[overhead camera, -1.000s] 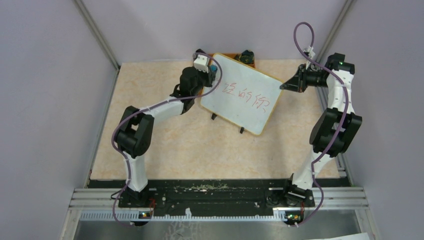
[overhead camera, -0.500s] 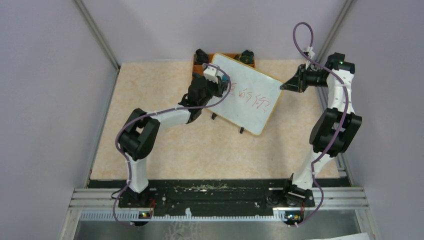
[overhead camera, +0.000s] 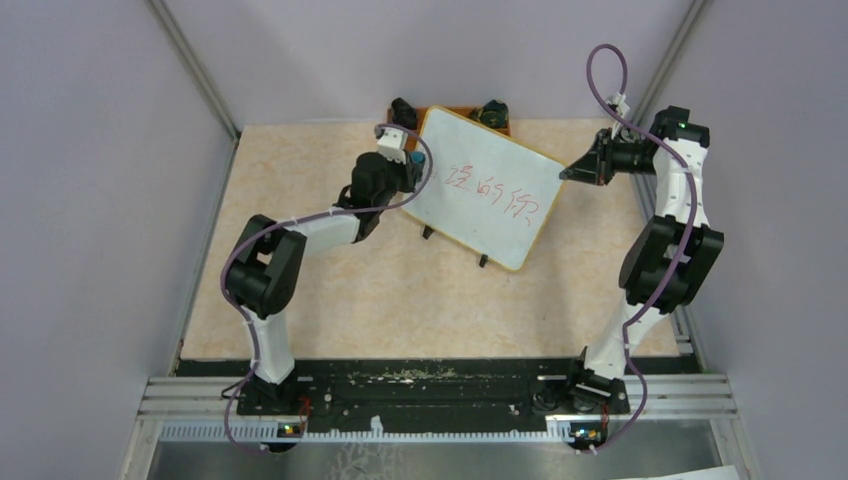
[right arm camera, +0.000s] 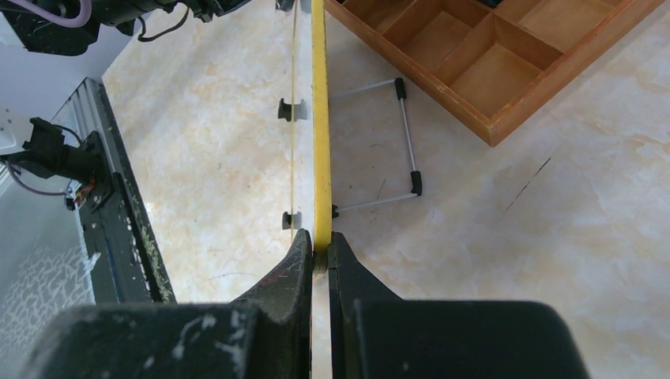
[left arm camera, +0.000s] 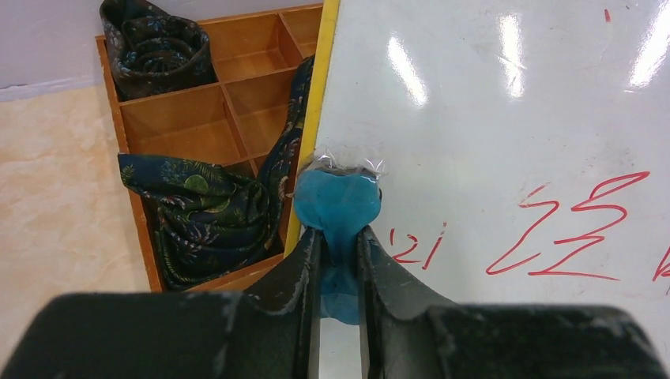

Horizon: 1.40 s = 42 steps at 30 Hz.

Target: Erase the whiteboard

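The whiteboard stands tilted in the middle of the table, white with a thin yellow frame and red handwritten characters across it. My left gripper is shut on a blue wiping wad, which sits against the board's face just inside its left edge, left of the red writing. Seen from above, the left gripper is at the board's left side. My right gripper is shut on the board's yellow rim, at the board's right corner.
An orange-brown compartment tray lies behind the board at the back edge, with dark patterned cloths in it. A wire stand and small black feet show under the board. Purple walls close in both sides.
The left arm swept right onto the board with the blue wad, then drew back left to the board's edge. The right arm and the board have not moved.
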Motion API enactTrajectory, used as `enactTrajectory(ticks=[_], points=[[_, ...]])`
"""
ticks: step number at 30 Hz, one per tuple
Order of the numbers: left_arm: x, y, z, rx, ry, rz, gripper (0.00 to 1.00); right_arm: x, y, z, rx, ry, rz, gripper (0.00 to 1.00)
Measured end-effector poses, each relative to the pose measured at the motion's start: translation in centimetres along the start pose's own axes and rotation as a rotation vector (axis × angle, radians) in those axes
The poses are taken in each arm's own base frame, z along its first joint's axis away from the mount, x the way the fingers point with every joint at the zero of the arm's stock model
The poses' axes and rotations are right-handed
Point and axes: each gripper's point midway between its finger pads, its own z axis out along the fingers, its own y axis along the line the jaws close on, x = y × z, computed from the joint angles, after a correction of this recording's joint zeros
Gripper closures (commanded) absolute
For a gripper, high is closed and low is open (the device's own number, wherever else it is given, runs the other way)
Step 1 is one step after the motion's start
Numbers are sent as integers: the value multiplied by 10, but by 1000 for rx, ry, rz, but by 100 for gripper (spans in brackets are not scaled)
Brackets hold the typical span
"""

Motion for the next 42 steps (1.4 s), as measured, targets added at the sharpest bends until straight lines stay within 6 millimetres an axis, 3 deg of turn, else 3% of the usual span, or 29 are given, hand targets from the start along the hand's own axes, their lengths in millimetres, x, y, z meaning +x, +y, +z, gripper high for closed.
enactTrajectory(ticks=[6,14,17,22,27,31,36,42], points=[[2,-15,-1,19,2,-9,100,0,0,0,0,1,-4,100],[10,-97,-9,161,14,-11,100,1,0,-1,-1,3,-9,100],[11,-110,-12,187,15,-9,100,2,0,-1,-1,3,-10,100],[10,-92,-11,161,18,-11,100,1,0,-1,-2,3,-11,100],[12,-28,-10,52,31,-23,100,1,1,-1,-4,1,-10,100],[12,7,-9,-13,44,-21,100,1,1,-1,-6,1,-8,100],[11,-2,-8,7,53,-18,100,1,2,0,-7,1,-6,100],[13,-48,-10,88,54,-14,100,2,2,-1,-7,2,-4,100]])
